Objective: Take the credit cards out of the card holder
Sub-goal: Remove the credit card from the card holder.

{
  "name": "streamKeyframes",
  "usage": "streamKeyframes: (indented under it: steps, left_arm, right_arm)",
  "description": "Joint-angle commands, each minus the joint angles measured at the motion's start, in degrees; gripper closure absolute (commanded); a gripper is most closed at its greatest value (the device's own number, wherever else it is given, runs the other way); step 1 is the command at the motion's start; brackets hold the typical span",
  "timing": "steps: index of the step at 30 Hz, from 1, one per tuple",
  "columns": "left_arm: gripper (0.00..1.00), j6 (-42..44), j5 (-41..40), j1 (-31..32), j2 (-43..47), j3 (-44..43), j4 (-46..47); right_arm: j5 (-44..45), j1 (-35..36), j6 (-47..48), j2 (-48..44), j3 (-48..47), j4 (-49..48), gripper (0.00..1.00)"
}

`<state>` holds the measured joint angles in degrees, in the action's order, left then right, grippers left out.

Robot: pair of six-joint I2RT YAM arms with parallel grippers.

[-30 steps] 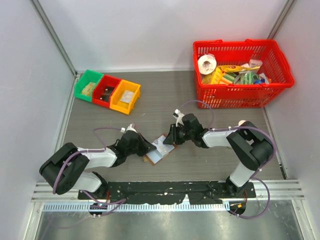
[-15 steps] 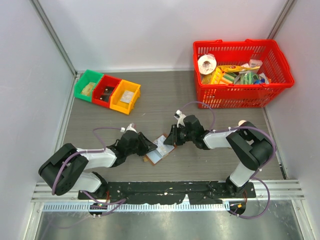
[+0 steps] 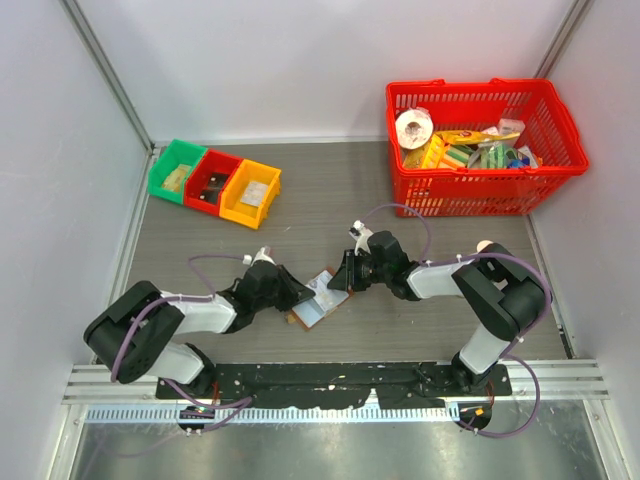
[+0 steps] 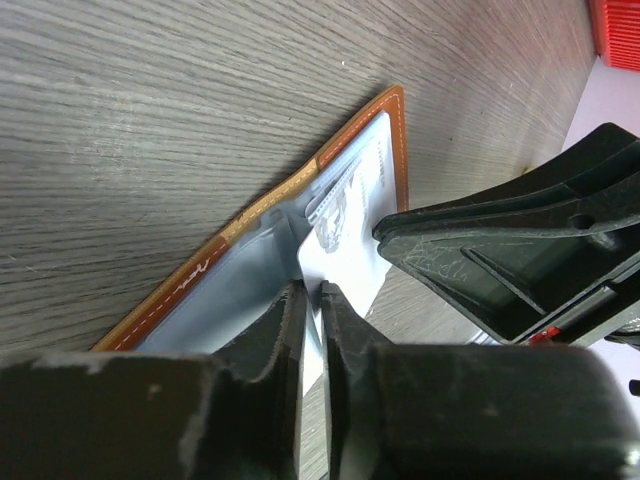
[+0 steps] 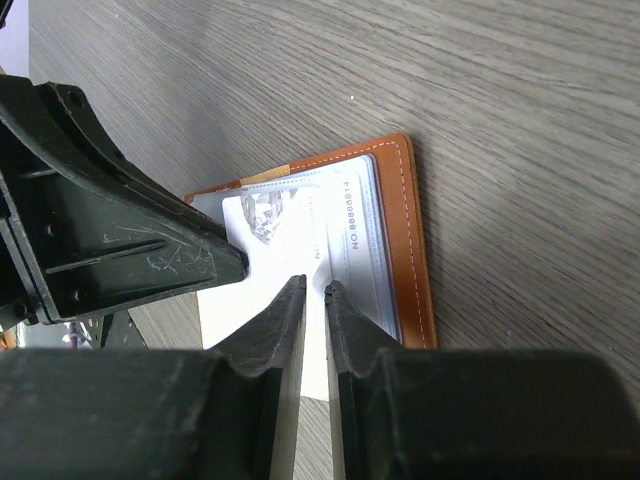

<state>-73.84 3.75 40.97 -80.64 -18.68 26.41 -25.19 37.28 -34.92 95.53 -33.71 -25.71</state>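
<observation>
Little changes over the last second. From above, the holder [image 3: 312, 303] lies open in the same spot on the table [image 3: 420, 330], between the left hand [image 3: 297, 295] and the right hand [image 3: 340, 281]. Only the left arm's elbow creeps slightly inward. The pull therefore looks slow: a white card [image 4: 345, 262] stands partly out of its pocket and is not yet free.

The left fingers [image 4: 285, 325] are nearly pressed together, pinching that card's edge. The right fingers [image 5: 350, 330] are still slightly open around a white edge, seemingly of the same card. The task seems to be at its first card.

The holder is brown and leather-like, with pale stitching along its border. Its inner panels are smooth, grey-blue and slightly glossy. A printed card [image 5: 300, 215] sits flat under one sleeve. The white card is thin, stiff and matt. The table shows grey wood grain, and the fingers are hard black plastic, scuffed.
</observation>
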Motion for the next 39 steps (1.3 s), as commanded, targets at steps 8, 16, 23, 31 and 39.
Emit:
streamKeyframes:
  steps: [8, 16, 23, 31, 39]
  left_arm:
    - [1.0, -0.8, -3.1, 0.5, 6.0, 2.5, -3.0]
    - [1.0, -1.9, -3.2, 0.4, 15.5, 6.3, -9.8]
    - [1.0, 3.2, -6.6, 0.4, 27.8, 7.2, -18.8]
    - [1.0, 16.4, -5.7, 0.4, 37.3, 3.5, -25.6]
    - [1.0, 39.0, 6.5, 0.4, 33.7, -8.3, -32.6]
  right_arm:
    - [2.8, -0.1, 0.0, 1.3, 1.8, 2.6, 0.82]
    - [3.5, -0.5, 0.3, 0.6, 1.2, 3.7, 0.83]
    - [4.1, -0.5, 4.0, -4.1, -1.9, 10.0, 0.81]
    - [2.4, -0.5, 12.5, -16.6, -8.2, 19.0, 0.69]
    - [-6.2, 0.3, 30.3, -25.1, -17.3, 35.5, 0.35]
